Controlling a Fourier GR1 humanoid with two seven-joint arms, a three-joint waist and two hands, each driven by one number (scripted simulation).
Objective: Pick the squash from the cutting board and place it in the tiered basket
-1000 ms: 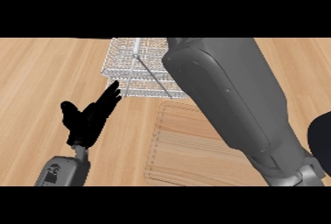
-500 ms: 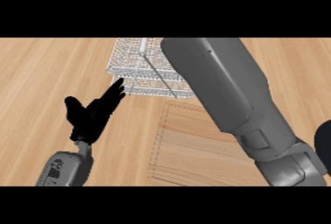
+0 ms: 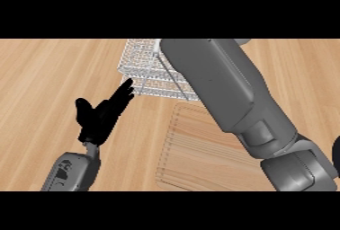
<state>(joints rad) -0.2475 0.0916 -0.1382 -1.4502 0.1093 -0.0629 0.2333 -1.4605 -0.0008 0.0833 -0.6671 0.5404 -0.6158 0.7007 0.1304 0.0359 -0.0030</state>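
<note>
Head view: the left hand (image 3: pixel 100 117) is seen at 9 o'clock of the cutting board (image 3: pixel 199 157), fingers straight and spread, nothing held; it is taken as resting.

The right forearm (image 3: pixel 229 99) is laid across the frame from 5 o'clock toward 12 o'clock, over the tiered basket (image 3: pixel 143 74). Against the frames of a second ago, the forearm is found shifted further up and toward 11 o'clock, so that more of the basket is covered. The right hand is hidden past the top edge; its state cannot be told.

The squash is seen nowhere; the visible part of the board is bare. It is judged to be carried by the hidden hand, and the placing step to be near
</note>
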